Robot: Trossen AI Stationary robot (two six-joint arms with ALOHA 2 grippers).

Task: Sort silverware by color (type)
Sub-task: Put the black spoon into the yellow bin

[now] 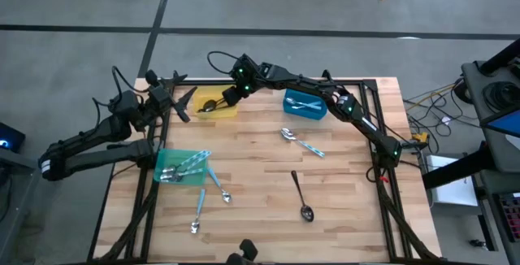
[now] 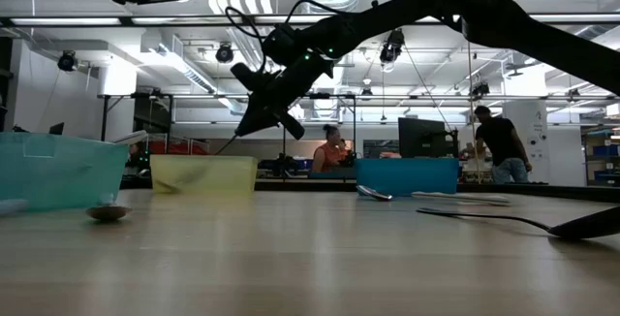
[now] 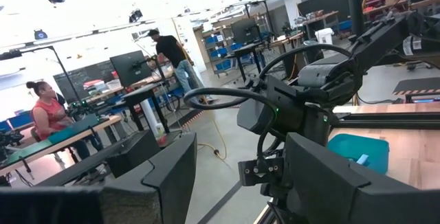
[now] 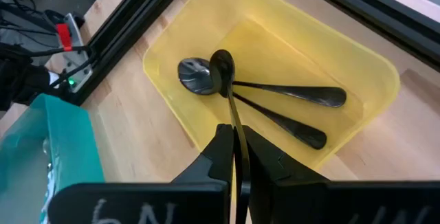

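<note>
Right claw [image 4: 236, 157] clamped on dark spoon [image 4: 224, 80], hanging over yellow bin [image 4: 371, 66]: you drop it with matching dark pair. Left claw [image 1: 184, 102] apart, waiting at bench edge.

My right arm reaches far across the table toward its back left part, with the wrist bent downward. My right gripper [image 1: 228, 97] hangs there, fingers pressed together on the thin handle of a dark spoon [image 4: 227, 86]. My left arm waits at the left edge of the table. My left gripper [image 1: 184, 102] has its fingers spread wide and holds nothing.
</note>
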